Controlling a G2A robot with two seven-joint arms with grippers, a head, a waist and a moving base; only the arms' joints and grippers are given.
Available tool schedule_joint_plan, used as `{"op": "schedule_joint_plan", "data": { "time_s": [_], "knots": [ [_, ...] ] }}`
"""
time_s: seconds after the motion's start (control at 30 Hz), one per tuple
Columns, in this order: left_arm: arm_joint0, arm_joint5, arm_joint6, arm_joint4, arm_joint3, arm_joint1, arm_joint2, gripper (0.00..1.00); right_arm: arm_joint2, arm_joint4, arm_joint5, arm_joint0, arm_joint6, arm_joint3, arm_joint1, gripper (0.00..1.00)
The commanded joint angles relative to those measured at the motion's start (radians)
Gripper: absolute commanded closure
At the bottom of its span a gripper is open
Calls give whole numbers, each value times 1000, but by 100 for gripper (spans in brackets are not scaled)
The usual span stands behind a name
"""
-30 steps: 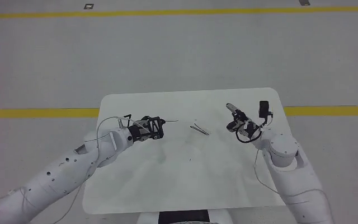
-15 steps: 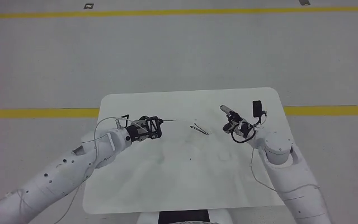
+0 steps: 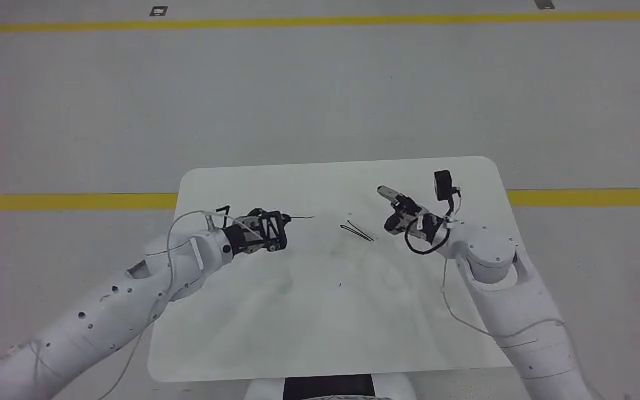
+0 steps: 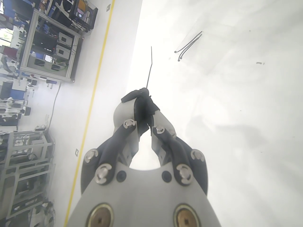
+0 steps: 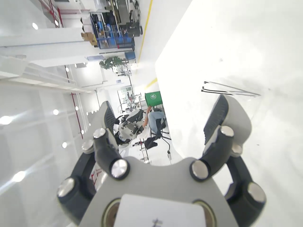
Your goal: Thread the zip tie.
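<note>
Holds a black zip tie [image 4: 149,67] by one end in the left gripper [image 4: 142,93], with jaws pressed fully together on it, leaving the thin tail sticking out straight ahead, clear of the white table [image 3: 260,330]. Points that tail toward the middle of the table, apparently to offer it up for work with the other arm. Keeps the right gripper [image 5: 163,109] spread wide and holding nothing, low above the right half of the table and well apart from the held tie. Leaves three spare ties [image 3: 356,231] lying flat and close together between the two grippers, nearer the right one, touched by neither. Sets the open right jaws near those spare ties, likely in readiness to pick one up or to take the free tail. No loop anywhere yet; threading apparently not begun. Head end of the held tie either hidden inside the left jaws or too small to make out. Calls next for fine, steady alignment, given a strip thin and springy enough to bend or slip aside at a light touch.
</note>
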Motion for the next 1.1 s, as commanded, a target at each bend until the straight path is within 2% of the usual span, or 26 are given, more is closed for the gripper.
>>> {"op": "schedule_joint_plan", "data": {
  "time_s": [0.0, 0.13, 0.23, 0.4, 0.47, 0.5, 0.8, 0.83, 0.93, 1.07],
  "knots": [
    [6, -4, 4, 3, -2, 3, -14, 100, -20, 0, -11, 32, 59, 11, 0, 0],
    [29, -14, 40, 9, -11, 13, -45, 100, -61, 30, -43, 104, 184, 61, -4, 0],
    [40, -19, 71, 9, -20, 23, -55, 100, -87, 60, -46, 150, 226, 112, -9, 0],
    [35, -19, 145, 9, -31, 47, -30, 100, -133, 158, -43, 225, 300, 222, -23, 0],
    [25, -19, 159, 9, -22, 58, -10, 100, -136, 162, -42, 229, 308, 230, -24, 0],
    [19, -19, 143, 9, -16, 60, -10, 100, -136, 162, -42, 229, 308, 230, -24, 0],
    [19, -17, 149, 9, -15, 56, -7, 100, -136, 164, -45, 227, 305, 228, -24, 0],
    [14, -19, 154, 9, -17, 55, -3, 100, -138, 225, -66, 216, 327, 228, -28, 0],
    [9, -19, 235, 9, -8, 56, 4, 100, -142, 317, -109, 227, 418, 269, -32, 0],
    [2, -19, 332, 9, 3, 72, 6, 100, -170, 420, -119, 265, 534, 325, -42, 0]
  ]
}}
